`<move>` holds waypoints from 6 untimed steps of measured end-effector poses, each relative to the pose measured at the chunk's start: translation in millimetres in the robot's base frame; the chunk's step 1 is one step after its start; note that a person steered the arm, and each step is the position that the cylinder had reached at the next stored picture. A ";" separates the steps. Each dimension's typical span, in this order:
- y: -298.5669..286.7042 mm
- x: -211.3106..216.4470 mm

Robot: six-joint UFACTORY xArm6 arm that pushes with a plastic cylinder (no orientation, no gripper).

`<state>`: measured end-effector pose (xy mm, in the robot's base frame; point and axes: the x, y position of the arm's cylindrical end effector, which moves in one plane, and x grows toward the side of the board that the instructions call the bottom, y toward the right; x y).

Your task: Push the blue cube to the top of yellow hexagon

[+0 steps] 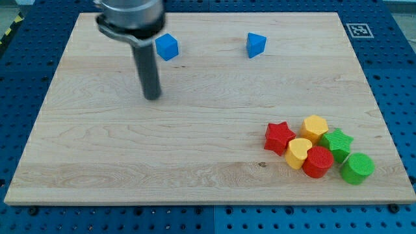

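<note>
- Standing on the pale wooden board (195, 143), my tip (152, 97), the lower end of the straight dark rod, rests in the upper-left part, touching no block; it has nothing to clench or release, and right now it pushes nothing.
- Task's thing: the small blue plastic cube (167, 47) sits near the view's top edge, up and a little to the right of my tip, near it but apart.
- A second blue block, wedge-like or triangular in shape (256, 45), lies further to the view's right at about the same height, well apart from the cube.
- Goal marker: the yellow plastic hexagon (315, 127) sits at the upper edge of a tight cluster in the lower-right, so the spot above it is bare wood.
- Around it huddle the red star (279, 137), the yellow heart (299, 153), the red cylinder (318, 162), the green star (337, 142) and the green cylinder (357, 167), several touching one another.
- Why I judge the placing awkward: the cube must travel right and down, yet my tip stands below and left of it; a push from here would drive it up off the board.
- A likely need is to round the cube to its upper-left side first.
- Risk: the wedge lies near the path, and an overshoot would jostle the cluster.
</note>
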<state>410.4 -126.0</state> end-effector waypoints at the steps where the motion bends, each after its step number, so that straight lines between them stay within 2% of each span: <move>1: -19.0 -74.4; 2: -17.0 -115.5; 3: -9.6 -115.5; 5: 48.5 -111.4; 6: 48.8 -87.7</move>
<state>322.7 -77.2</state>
